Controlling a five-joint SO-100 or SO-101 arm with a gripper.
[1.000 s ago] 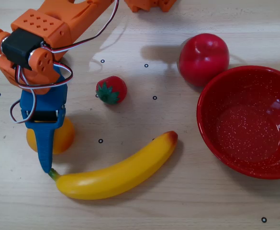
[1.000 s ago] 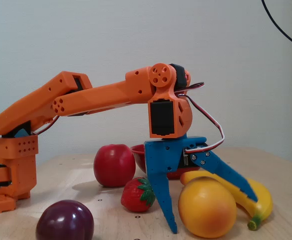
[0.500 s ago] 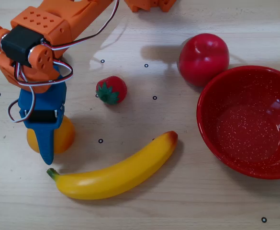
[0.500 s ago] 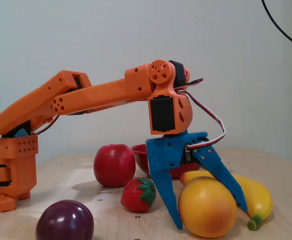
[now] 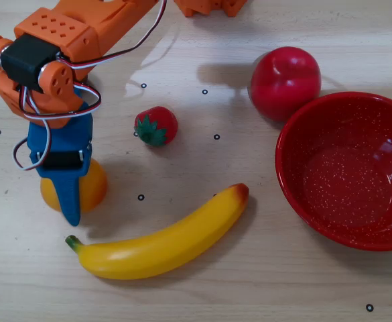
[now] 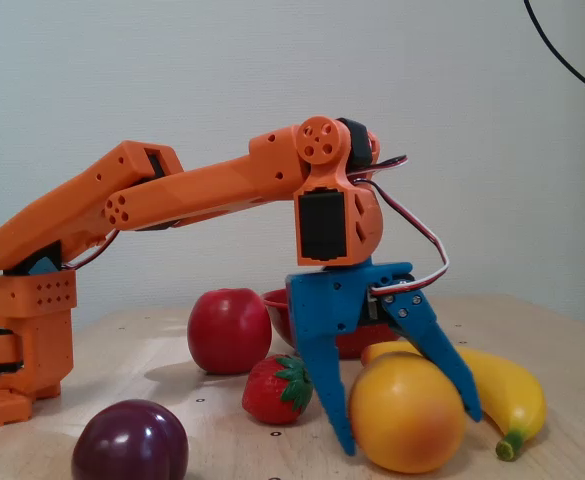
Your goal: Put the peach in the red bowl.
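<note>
The peach (image 6: 404, 412) is a round orange-yellow fruit resting on the table, just left of the banana in the fixed view. My blue gripper (image 6: 408, 430) reaches down over it with one finger (image 6: 327, 380) on its left and the other on its right, both touching it. In the overhead view the gripper (image 5: 68, 191) covers the middle of the peach (image 5: 96, 188), which shows on both sides. The red bowl (image 5: 296, 194) stands empty at the right edge of the overhead view; in the fixed view only a bit of its rim (image 6: 277, 300) shows behind the gripper.
A yellow banana (image 5: 159, 238) lies between the peach and the bowl. A strawberry (image 5: 157, 126) and a big red apple (image 5: 285, 80) stand farther back. A dark purple plum (image 6: 129, 442) sits in front in the fixed view.
</note>
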